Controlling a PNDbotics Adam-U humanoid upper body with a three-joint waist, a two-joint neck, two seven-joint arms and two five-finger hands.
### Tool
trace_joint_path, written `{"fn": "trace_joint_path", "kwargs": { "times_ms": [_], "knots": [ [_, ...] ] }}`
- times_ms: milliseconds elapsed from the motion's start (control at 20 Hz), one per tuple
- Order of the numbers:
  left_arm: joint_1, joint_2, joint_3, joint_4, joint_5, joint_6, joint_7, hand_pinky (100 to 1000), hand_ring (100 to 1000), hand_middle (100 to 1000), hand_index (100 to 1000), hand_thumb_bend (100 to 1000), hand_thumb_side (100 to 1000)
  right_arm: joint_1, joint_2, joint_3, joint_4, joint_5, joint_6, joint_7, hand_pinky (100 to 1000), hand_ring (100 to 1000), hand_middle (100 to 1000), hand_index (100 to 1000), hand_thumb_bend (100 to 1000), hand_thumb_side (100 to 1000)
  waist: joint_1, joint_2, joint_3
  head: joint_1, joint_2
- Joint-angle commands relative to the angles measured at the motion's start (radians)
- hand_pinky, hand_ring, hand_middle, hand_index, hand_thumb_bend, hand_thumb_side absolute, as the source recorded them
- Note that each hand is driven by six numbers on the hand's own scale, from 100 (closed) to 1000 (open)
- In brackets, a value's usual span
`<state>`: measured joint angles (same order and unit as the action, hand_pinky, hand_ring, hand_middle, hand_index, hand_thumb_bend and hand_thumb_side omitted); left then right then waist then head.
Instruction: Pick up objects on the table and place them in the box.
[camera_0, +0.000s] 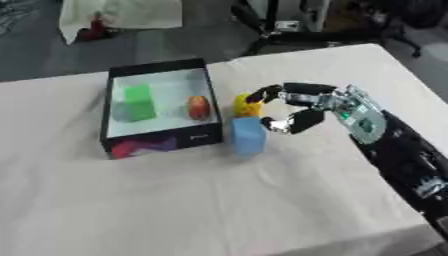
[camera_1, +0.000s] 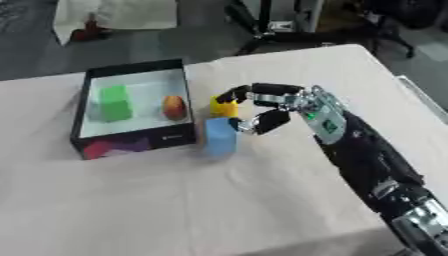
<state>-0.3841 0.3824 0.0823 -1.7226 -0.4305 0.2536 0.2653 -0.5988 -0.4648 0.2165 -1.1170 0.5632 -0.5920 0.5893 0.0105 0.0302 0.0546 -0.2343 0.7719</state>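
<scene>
2 items lie in the box (camera_0: 157, 66); right hand (camera_0: 337, 102) fingers are open at the blue block, yellow object (camera_0: 246, 107) behind

Matt cream cloth (camera_0: 219, 200) covers the table, and the box (camera_0: 157, 142) has glossy black walls and a pale smooth floor.

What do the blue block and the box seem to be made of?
Blue block: probably foam or matte plastic, since its faces look flat, dull and without shine. Box: likely cardboard, with thin black walls, a printed front and a pale smooth inside.
</scene>
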Motion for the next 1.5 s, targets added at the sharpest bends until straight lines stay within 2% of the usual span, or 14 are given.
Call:
{"fn": "trace_joint_path", "kwargs": {
  "times_ms": [50, 200, 300, 400, 500, 550, 650, 750, 900, 1200, 1350, 1450, 1500],
  "knots": [
    [-0.005, 0.005, 0.015, -0.02, 0.003, -0.002, 0.012, 713, 553, 603, 808, 130, 878, -0.026, 0.005, -0.005, 0.029, 0.109, -0.081, -0.002, 896, 928, 903, 987, 100, 684, 0.006, 0.003, 0.0, -0.005, -0.002],
    [0.002, -0.006, 0.015, -0.021, 0.007, -0.004, 0.015, 713, 553, 603, 808, 128, 882, -0.026, 0.019, 0.0, 0.052, 0.177, -0.099, -0.036, 894, 921, 900, 988, 100, 688, 0.007, 0.004, 0.0, -0.009, -0.002],
    [0.005, -0.01, 0.014, -0.021, 0.009, -0.004, 0.016, 713, 552, 602, 807, 127, 883, -0.026, 0.025, 0.001, 0.062, 0.221, -0.105, -0.051, 892, 907, 891, 986, 100, 657, 0.007, 0.005, 0.001, -0.011, -0.002],
    [0.008, -0.014, 0.013, -0.021, 0.009, -0.005, 0.018, 713, 552, 601, 807, 127, 884, -0.024, 0.032, 0.0, 0.076, 0.253, -0.109, -0.07, 882, 871, 842, 976, 100, 540, 0.007, 0.005, 0.002, -0.012, -0.002],
    [0.011, -0.017, 0.014, -0.021, 0.009, -0.006, 0.02, 712, 551, 601, 807, 126, 885, -0.024, 0.036, -0.004, 0.085, 0.269, -0.112, -0.098, 857, 808, 706, 942, 100, 282, 0.007, 0.005, 0.002, -0.013, -0.002],
    [0.012, -0.019, 0.014, -0.021, 0.009, -0.006, 0.021, 712, 551, 601, 806, 125, 885, -0.024, 0.036, -0.008, 0.087, 0.27, -0.11, -0.121, 841, 768, 592, 910, 100, 233, 0.007, 0.005, 0.002, -0.013, -0.002],
    [0.014, -0.022, 0.015, -0.022, 0.009, -0.007, 0.023, 712, 551, 600, 806, 127, 885, -0.026, 0.035, -0.018, 0.086, 0.254, -0.101, -0.178, 824, 727, 475, 857, 100, 218, 0.007, 0.005, 0.002, -0.013, -0.002],
    [0.017, -0.026, 0.015, -0.023, 0.008, -0.008, 0.022, 713, 552, 601, 807, 125, 889, -0.031, 0.023, -0.024, 0.066, 0.213, -0.092, -0.23, 810, 698, 403, 832, 100, 203, 0.006, 0.004, 0.005, -0.014, -0.002],
    [0.021, -0.033, 0.015, -0.026, 0.007, -0.01, 0.019, 713, 551, 600, 806, 124, 889, -0.047, -0.018, -0.034, 0.012, 0.099, -0.063, -0.264, 807, 690, 384, 827, 100, 198, 0.005, 0.002, 0.011, -0.02, -0.002],
    [0.025, -0.06, 0.013, -0.034, 0.011, -0.018, 0.018, 714, 550, 599, 806, 122, 896, -0.122, -0.12, -0.046, -0.074, -0.161, 0.041, -0.224, 803, 681, 378, 828, 100, 206, 0.009, 0.009, 0.035, -0.044, -0.002],
    [0.0, -0.097, 0.005, -0.044, 0.004, -0.032, 0.003, 715, 552, 601, 806, 120, 898, -0.168, -0.132, -0.039, -0.045, -0.213, 0.086, -0.187, 805, 690, 418, 842, 100, 200, 0.016, 0.023, 0.069, -0.071, -0.002],
    [-0.023, -0.128, -0.005, -0.053, -0.005, -0.045, -0.013, 716, 553, 601, 807, 120, 899, -0.192, -0.127, -0.032, -0.001, -0.2, 0.1, -0.151, 805, 699, 459, 849, 100, 198, 0.026, 0.033, 0.101, -0.102, -0.002],
    [-0.034, -0.142, -0.012, -0.058, -0.009, -0.051, -0.024, 716, 553, 601, 808, 175, 909, -0.202, -0.119, -0.034, 0.027, -0.189, 0.106, -0.138, 804, 704, 483, 852, 100, 127, 0.031, 0.038, 0.116, -0.118, -0.002]
  ]
}}
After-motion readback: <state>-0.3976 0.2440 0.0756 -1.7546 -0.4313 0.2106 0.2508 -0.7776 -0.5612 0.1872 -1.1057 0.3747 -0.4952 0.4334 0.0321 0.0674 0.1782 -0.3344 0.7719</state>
